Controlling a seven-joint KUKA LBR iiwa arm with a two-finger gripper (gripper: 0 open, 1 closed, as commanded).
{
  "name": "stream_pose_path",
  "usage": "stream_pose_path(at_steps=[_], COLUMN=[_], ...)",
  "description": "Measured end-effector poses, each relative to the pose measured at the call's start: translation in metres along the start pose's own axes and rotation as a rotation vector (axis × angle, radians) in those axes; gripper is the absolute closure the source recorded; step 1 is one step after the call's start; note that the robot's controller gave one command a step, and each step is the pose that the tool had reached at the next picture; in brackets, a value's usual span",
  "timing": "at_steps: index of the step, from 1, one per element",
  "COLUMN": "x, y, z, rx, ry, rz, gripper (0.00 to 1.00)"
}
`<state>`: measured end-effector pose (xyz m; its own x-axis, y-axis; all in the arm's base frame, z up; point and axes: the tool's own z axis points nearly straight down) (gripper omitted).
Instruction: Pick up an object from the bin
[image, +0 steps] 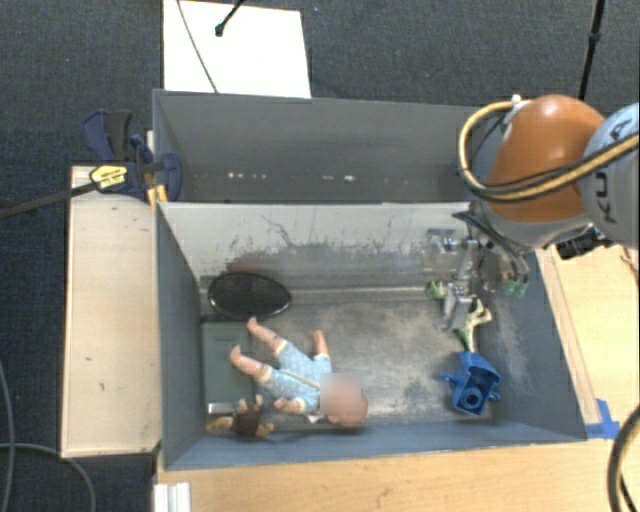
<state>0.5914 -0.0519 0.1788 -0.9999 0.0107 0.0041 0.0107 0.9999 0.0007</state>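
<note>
Though near right wall (548, 340), claw (465, 322) clear.

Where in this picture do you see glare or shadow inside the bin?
In the camera view, a row of small bright specks of glare sits on the bin's far wall. The black oval thing at the far left carries a soft sheen. The deepest shade seems to lie along the near wall beside the doll.

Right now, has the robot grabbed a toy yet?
Not yet for sure. Done: the gripper is down in the bin, on its right side. In hand: a small green-and-white thing sits at its tip, beside the blue toy; whether it is gripped, I cannot tell. Left: lifting something out.
</note>
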Motion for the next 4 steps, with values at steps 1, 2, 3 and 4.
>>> stream_pose_path(at_steps=[1, 2, 3, 4], x=[-0.001, 0.021, 0.032, 0.061], y=[0.0, -0.035, -0.079, -0.086], z=[-0.005, 0.053, 0.057, 0.051], rx=[0.001, 0.001, 0.002, 0.002], ry=[-0.008, -0.01, -0.009, -0.006], rz=[-0.002, -0.118, -0.442, -0.582], gripper=[0.0, 0.0, 0.0, 0.0])
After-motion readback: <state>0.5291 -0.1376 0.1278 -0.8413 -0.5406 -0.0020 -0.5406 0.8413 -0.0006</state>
